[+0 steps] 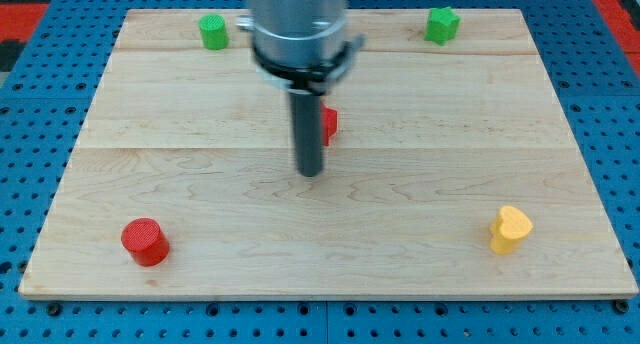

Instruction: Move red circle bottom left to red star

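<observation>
The red circle (145, 241) is a short red cylinder near the bottom left corner of the wooden board (200, 184). The red star (328, 123) lies near the board's middle, mostly hidden behind my rod, so only its right part shows. My tip (310, 172) rests on the board just below and left of the red star, far to the upper right of the red circle. It touches no block that I can see.
A green cylinder (212, 31) sits at the top left of the board and a green star-like block (441, 24) at the top right. A yellow heart-shaped block (510, 229) lies at the bottom right. A blue pegboard (30, 104) surrounds the board.
</observation>
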### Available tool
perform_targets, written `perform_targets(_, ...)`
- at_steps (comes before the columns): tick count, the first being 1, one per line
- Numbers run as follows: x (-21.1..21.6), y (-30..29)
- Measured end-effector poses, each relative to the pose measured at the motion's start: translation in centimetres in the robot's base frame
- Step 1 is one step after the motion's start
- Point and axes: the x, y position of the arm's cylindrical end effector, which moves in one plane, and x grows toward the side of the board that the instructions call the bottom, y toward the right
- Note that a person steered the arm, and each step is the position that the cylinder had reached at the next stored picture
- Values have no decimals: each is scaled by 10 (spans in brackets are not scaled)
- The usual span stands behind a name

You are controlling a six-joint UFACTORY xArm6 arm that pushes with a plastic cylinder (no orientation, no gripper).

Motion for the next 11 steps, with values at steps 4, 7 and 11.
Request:
perform_targets(4,-45,6)
perform_targets(7,145,-95)
perform_targets(11,65,-129)
